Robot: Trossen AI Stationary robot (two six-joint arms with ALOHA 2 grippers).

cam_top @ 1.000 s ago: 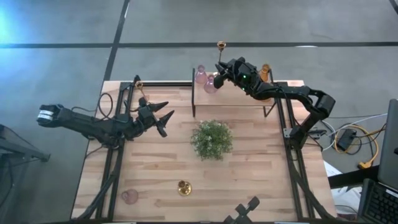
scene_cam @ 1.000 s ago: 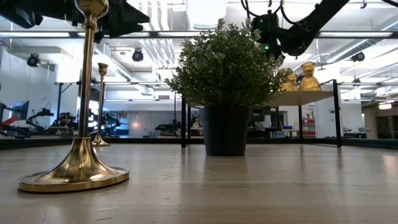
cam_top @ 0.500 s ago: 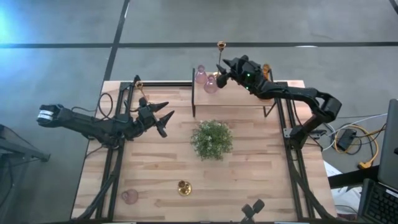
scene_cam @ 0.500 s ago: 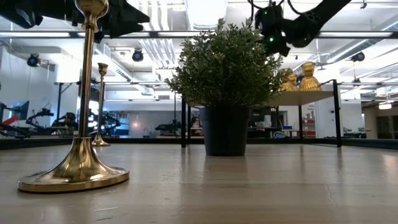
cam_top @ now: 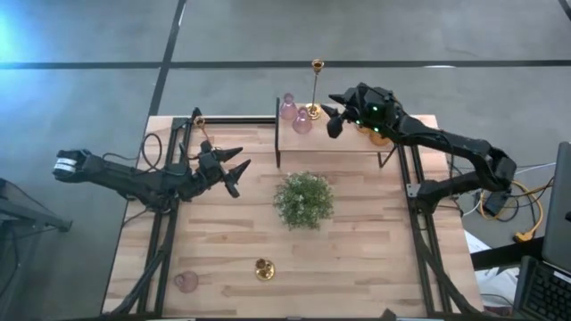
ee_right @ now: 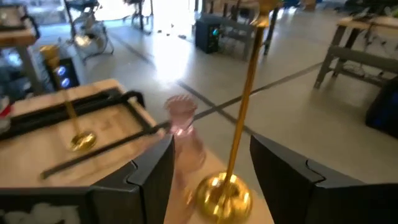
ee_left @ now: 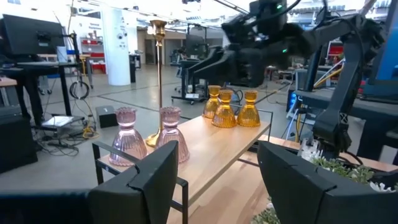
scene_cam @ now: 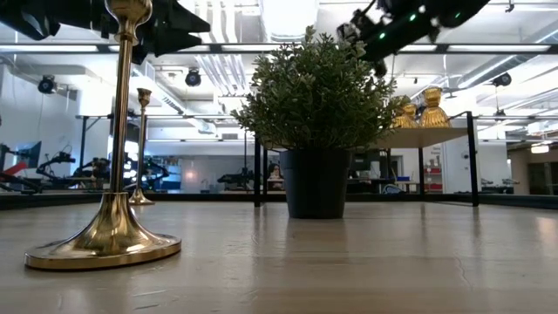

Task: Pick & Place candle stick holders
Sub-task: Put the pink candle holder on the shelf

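We count nine holders. On the raised shelf [cam_top: 357, 143] at the top centre of the high view: two pink holders [cam_top: 294, 114], one tall brass holder [cam_top: 315, 89] and three amber holders [ee_left: 231, 109], the ambers clearest in the left wrist view, bunched in a triangle. On the tabletop [cam_top: 357, 259]: one brass holder [cam_top: 198, 120] at the upper-left corner, another brass one [cam_top: 264, 268] at the lower centre, one pink holder [cam_top: 186, 283] at the lower left. One plant [cam_top: 304, 199] sits mid-frame.

Right hand [cam_top: 335, 114] sits over the shelf, fingers spread wide, gripping nothing. We see the shelf's brass holder just left of it in the high view, standing free on its base. In the right wrist view its stem [ee_right: 245, 99] rises between the two fingers without touching either; one pink holder [ee_right: 183, 140] is just beside it.

Left hand [cam_top: 239, 171] hovers over the tabletop at centre left, fingers wide apart, empty. It points toward the shelf; the nearest holder is the upper-left brass one, behind it and apart.
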